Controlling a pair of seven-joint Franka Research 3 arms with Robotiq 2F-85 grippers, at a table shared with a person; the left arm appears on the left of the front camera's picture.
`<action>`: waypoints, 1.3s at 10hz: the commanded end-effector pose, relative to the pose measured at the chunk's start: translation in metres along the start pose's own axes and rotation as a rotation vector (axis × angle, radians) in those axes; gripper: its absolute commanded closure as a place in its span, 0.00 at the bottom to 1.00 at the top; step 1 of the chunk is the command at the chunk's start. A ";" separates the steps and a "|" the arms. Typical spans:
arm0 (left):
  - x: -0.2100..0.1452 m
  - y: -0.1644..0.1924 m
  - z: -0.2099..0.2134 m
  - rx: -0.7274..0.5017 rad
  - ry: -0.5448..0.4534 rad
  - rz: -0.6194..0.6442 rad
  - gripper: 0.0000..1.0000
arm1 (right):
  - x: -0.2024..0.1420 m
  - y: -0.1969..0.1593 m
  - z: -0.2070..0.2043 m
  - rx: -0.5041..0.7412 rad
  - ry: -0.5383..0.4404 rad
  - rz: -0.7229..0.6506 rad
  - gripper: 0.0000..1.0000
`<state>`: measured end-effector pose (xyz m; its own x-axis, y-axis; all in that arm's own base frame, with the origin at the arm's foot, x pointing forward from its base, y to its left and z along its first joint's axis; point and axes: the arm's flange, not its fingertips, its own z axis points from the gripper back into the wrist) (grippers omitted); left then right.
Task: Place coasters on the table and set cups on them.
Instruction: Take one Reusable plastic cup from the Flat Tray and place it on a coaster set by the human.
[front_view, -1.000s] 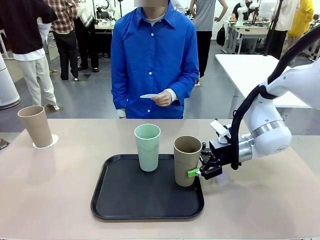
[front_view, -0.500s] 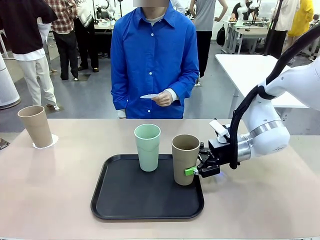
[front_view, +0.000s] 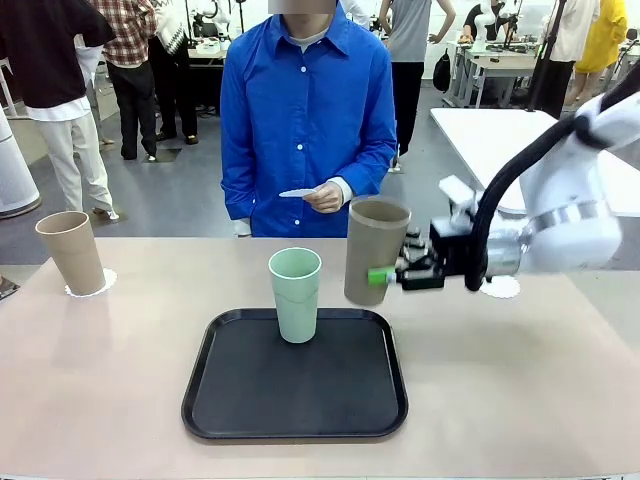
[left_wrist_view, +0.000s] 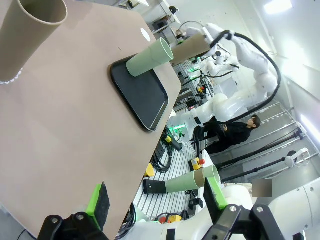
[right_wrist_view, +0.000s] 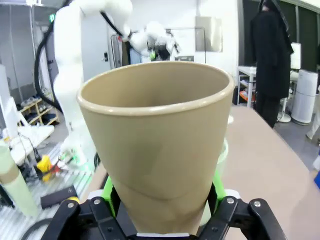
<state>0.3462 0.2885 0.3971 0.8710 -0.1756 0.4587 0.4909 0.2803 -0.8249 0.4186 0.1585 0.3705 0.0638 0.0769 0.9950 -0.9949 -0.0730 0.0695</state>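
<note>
Beige table (front_view: 100, 400) has three cups: one mint cup (front_view: 296, 295), two tan. Right gripper (front_view: 382, 275) grips one tan cup (front_view: 372, 245); left gripper (left_wrist_view: 156, 196) is open.

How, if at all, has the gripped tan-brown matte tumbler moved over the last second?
Yes, the tan-brown tumbler rose off the black rounded-square tray, gripped by the right gripper.
</note>
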 end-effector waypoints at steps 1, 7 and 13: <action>0.000 -0.001 0.001 0.004 -0.001 0.002 0.00 | 0.050 0.009 -0.004 -0.035 0.029 -0.051 1.00; 0.000 -0.001 0.001 0.004 -0.001 0.002 0.00 | 0.082 0.014 -0.003 -0.041 0.040 -0.048 1.00; 0.000 -0.001 0.001 0.004 -0.001 0.002 0.00 | 0.140 -0.011 0.174 -0.381 0.063 -0.023 0.17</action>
<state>0.3459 0.2889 0.3968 0.8715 -0.1745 0.4584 0.4902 0.2807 -0.8252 0.4523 0.0117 0.5058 0.0731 0.1446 0.9868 -0.9651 0.2598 0.0335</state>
